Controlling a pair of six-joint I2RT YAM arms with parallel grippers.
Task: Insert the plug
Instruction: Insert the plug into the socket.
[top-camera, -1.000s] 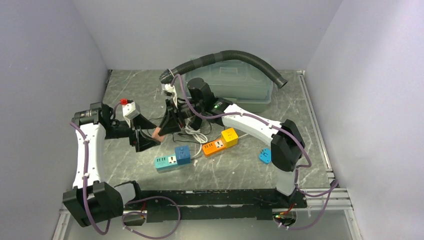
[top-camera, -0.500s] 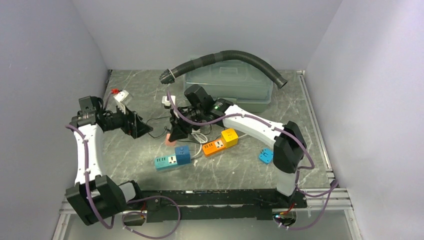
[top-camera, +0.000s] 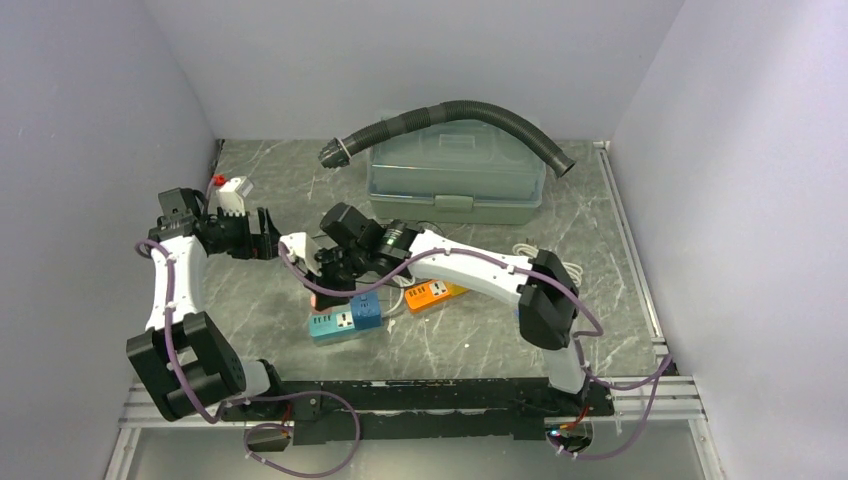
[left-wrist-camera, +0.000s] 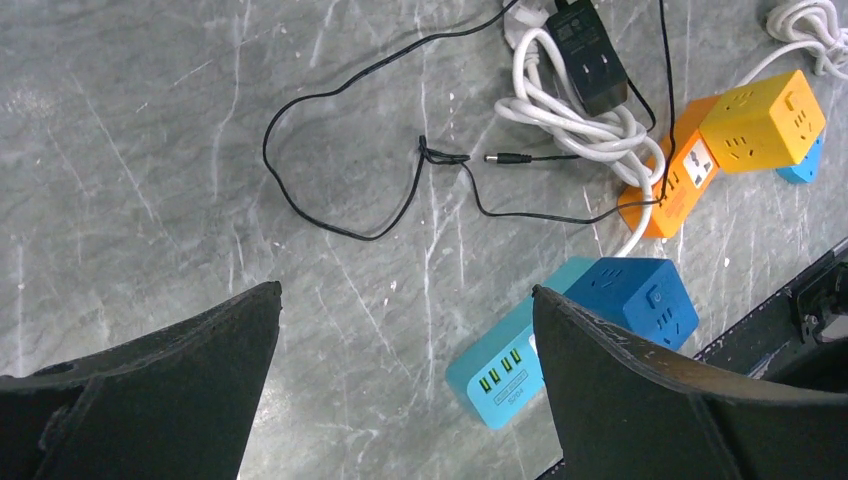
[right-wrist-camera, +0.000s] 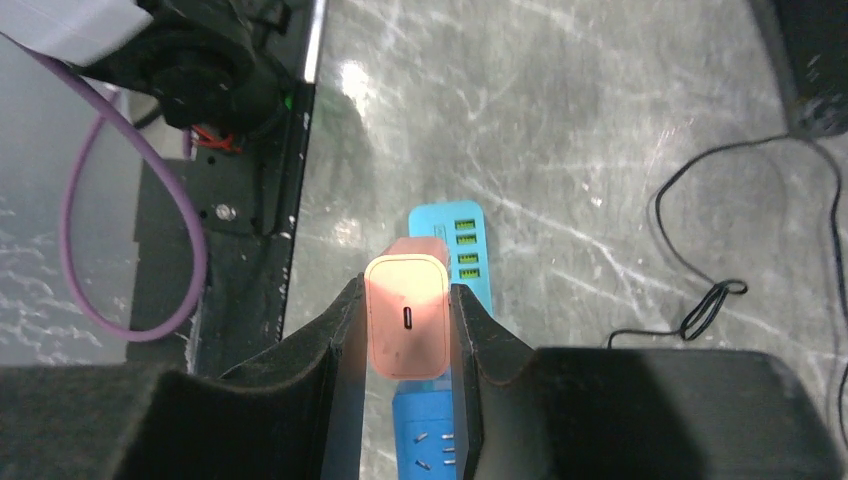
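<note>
**DESK:** As the right pincer (right-wrist-camera: 406, 300) clamped the salmon-pink rectangular charger plug (right-wrist-camera: 406, 335) between both fingers, where did that plug stand?

**PHOTOGRAPHER:** It hung just above the teal plastic power strip (right-wrist-camera: 447, 240), not yet seated. Its port end faced the wrist camera, so the prongs were hidden. I judged that they pointed down at the strip. A dark blue cube adapter (left-wrist-camera: 635, 300) sat at one end of the strip.

**DESK:** And the other arm?

**PHOTOGRAPHER:** The left pincer (left-wrist-camera: 405, 295) hung wide open and empty, well to the side over the grey marbled bench (left-wrist-camera: 150, 150).

**DESK:** What did the insertion call for?

**PHOTOGRAPHER:** By my reading, the prongs needed squaring over the strip's free socket first. After that came a straight downward push with no twist. The strip looked loose on the bench, so a skewed push could have slid or tipped it, and the idle pincer could have steadied it. The thin black cable (left-wrist-camera: 340, 170) and the orange plastic power strip (left-wrist-camera: 680, 180) lay nearby but apart from the target. They were best left undisturbed.
</note>
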